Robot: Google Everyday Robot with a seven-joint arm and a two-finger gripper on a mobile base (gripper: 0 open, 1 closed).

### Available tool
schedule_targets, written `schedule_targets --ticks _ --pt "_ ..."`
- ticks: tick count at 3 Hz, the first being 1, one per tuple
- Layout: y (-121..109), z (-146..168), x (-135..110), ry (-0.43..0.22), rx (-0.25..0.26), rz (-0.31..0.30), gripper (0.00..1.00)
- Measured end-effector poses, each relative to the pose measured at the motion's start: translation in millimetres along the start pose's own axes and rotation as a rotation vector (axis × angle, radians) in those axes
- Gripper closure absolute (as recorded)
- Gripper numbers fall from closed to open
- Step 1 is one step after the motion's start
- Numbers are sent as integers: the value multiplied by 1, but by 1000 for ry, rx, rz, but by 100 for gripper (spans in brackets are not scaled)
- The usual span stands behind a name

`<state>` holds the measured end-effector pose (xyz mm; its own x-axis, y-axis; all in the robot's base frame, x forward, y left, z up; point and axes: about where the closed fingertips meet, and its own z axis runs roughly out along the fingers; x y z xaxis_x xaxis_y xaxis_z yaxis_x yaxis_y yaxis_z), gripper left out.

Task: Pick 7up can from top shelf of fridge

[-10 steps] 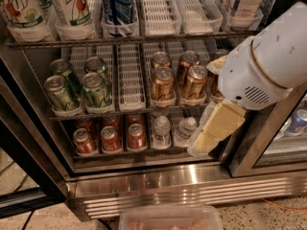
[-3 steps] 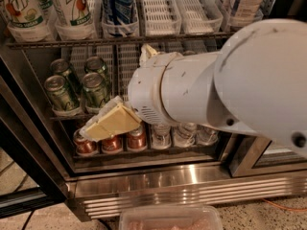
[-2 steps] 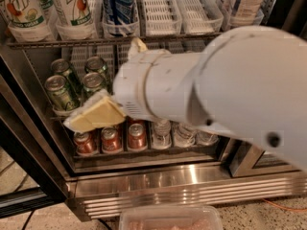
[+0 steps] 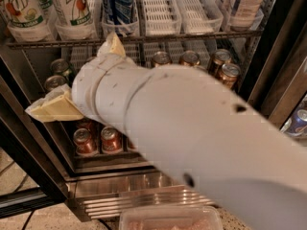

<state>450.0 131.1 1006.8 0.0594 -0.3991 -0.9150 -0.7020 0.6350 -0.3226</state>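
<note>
A white can with green "UP" lettering [image 4: 19, 6] was seen at the far left of the top shelf [image 4: 192, 36], above and to the left of the gripper [image 4: 70, 73]. The 7up can [image 4: 72, 6] was located next to it on the same shelf, upright, above the gripper and apart from it. Two short green cans [image 4: 60, 67] were noted on the rack below, just behind the gripper. The gripper itself was positioned in front of that lower rack, under the dark front rail of the shelf. Its two cream fingers [image 4: 55, 110] were seen spread well apart, with nothing held between them. A blue Pepsi can [image 4: 117, 4] was recorded above and slightly right of the gripper, with white slotted lanes [image 4: 160, 8] further right. Copper-coloured cans [image 4: 98, 140] were observed on the lowest rack, below the gripper. Gold-topped cans [image 4: 192, 57] were seen to its right, partly hidden by the white arm [image 4: 192, 138]. The ribbed base grille [image 4: 144, 202] of the fridge [image 4: 29, 162] was visible well below the gripper.
</note>
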Motion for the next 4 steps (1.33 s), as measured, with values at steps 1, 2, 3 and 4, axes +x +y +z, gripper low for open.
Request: schedule_targets --ticks 1,2,3,4 --pt "8 6 -1 -15 57 77 0" --pt "14 8 -1 -27 109 127 0" --pt "13 9 -14 -57 175 143 0" --pt "13 9 -14 -57 175 143 0"
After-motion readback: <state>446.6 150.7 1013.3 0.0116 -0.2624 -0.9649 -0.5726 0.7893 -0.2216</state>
